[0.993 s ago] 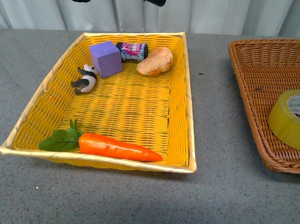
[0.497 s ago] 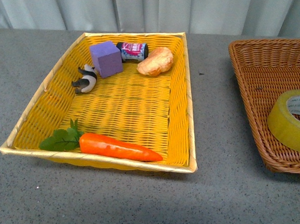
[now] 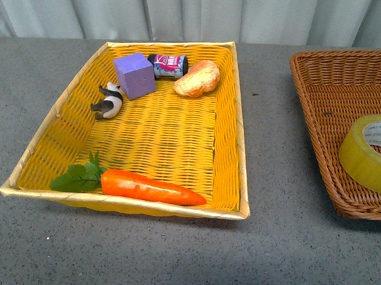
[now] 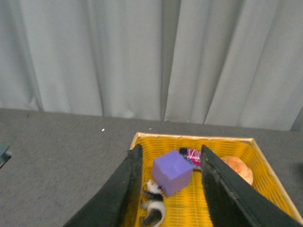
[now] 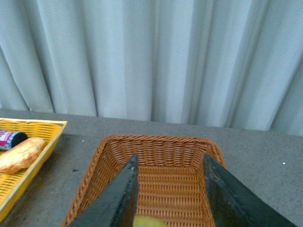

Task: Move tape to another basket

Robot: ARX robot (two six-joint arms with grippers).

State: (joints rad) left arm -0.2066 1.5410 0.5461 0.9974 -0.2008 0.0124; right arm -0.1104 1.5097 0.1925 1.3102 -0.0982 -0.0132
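The tape [image 3: 375, 155], a yellowish translucent roll with a white core and green print, lies in the brown woven basket [image 3: 319, 106] at the right edge of the front view. A sliver of it shows low in the right wrist view [image 5: 147, 221], between the fingers. My right gripper [image 5: 169, 163] is open and empty, raised on the near side of the brown basket [image 5: 161, 146]. My left gripper [image 4: 171, 156] is open and empty, raised on the near side of the yellow tray [image 4: 142, 142]. Neither gripper shows in the front view.
The yellow tray [image 3: 56, 113] holds a purple cube [image 3: 134, 75], a small bottle [image 3: 168, 65], a bread roll [image 3: 197, 78], a panda figure [image 3: 109, 101] and a carrot [image 3: 148, 187] with leaves. A grey curtain [image 3: 233, 7] hangs behind the grey table [image 3: 270, 143].
Earlier both grippers' dark tips showed at the top edge of the front view; they have risen out of it. The tape and the other objects have not moved.
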